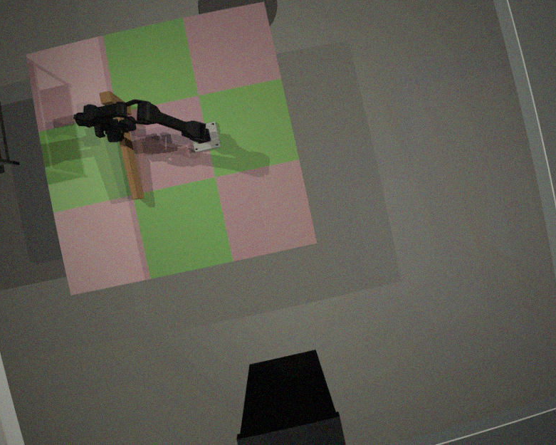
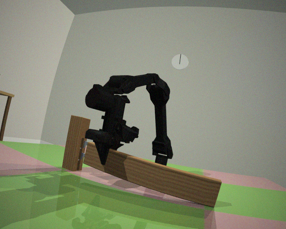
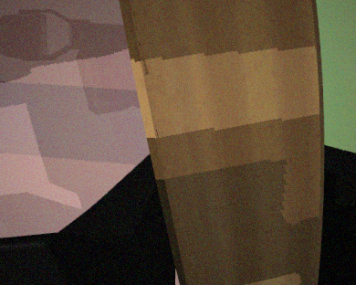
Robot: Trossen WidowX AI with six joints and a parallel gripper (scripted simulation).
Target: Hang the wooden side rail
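Note:
The wooden side rail (image 1: 132, 167) (image 2: 155, 175) (image 3: 227, 113) slopes: its hook end is raised against the upright headboard post (image 1: 108, 97) (image 2: 75, 142), its far end rests on the checkered table. The steel hooks (image 2: 84, 151) sit at the post's slot face; I cannot tell whether they rest on the pins. My gripper (image 1: 117, 130) (image 2: 103, 155) is shut on the rail near its hook end, gripping it from above. In the wrist view the rail fills the middle, with a dark finger on each side.
The table top (image 1: 179, 226) (image 2: 28, 195) is a pink and green checker. The arm's base (image 1: 206, 137) (image 2: 162, 152) stands behind the rail. A wooden side table (image 2: 0, 96) stands at the far left, off the table, and a dark box (image 1: 287, 400) sits on the floor.

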